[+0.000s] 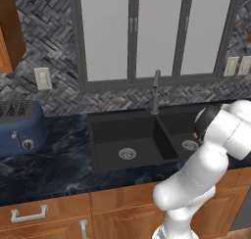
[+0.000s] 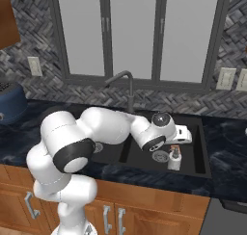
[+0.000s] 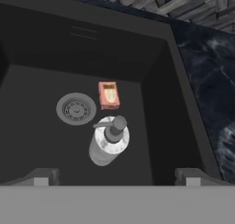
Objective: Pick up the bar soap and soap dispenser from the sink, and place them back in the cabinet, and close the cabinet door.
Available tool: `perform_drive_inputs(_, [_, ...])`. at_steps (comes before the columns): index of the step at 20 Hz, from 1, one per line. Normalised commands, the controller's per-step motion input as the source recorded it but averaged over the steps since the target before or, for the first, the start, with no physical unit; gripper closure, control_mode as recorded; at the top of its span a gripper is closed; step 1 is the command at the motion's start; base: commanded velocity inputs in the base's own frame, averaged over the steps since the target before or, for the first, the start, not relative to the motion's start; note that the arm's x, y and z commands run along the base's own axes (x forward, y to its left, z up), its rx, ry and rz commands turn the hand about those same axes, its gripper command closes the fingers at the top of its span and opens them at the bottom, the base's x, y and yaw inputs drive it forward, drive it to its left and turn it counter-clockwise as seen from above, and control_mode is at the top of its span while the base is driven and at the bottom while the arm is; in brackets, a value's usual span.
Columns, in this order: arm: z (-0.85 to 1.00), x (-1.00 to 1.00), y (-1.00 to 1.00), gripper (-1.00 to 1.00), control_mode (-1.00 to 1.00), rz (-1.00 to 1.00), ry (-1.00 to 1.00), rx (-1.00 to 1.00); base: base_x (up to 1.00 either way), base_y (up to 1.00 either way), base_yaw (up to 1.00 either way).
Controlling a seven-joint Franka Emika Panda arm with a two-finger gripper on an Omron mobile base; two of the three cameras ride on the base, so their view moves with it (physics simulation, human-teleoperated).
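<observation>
On the floor of the black rectangular sink (image 3: pixel 41 126), right basin: small pinkish-peach bar soap (image 3: pixel 109 95), flat, just beside the round steel drain (image 3: pixel 76 109). Likely light, rigid, perhaps slick; best taken across its narrow sides. Adjacent: pale cylindrical soap dispenser (image 3: pixel 108 142) with grey pump, upright, near the soap; probably heavier, to be gripped round the body. White arm folded low over the basin; two-finger gripper (image 3: pixel 117 176) above both items, fingers spread wide, holding nothing
</observation>
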Motion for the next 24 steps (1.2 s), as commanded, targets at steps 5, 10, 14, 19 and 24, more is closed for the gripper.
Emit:
perform_drive_inputs(5, [-0.24,0.09,0.0,-1.0,-1.0,0.0,0.0,0.0,0.0,0.0,0.0])
perform_drive_inputs(10, [-0.21,0.15,0.0,-1.0,-1.0,0.0,0.0,0.0,0.0,0.0,0.0])
perform_drive_inputs(14, [-0.25,0.2,0.0,-1.0,-1.0,0.0,0.0,0.0,0.0,0.0,0.0])
perform_drive_inputs(19, [-0.29,0.16,0.0,-1.0,-1.0,0.0,0.0,0.0,0.0,0.0,0.0])
perform_drive_inputs(24, [-0.31,0.13,-0.05,-1.0,-1.0,0.0,0.0,0.0,0.0,0.0,0.0])
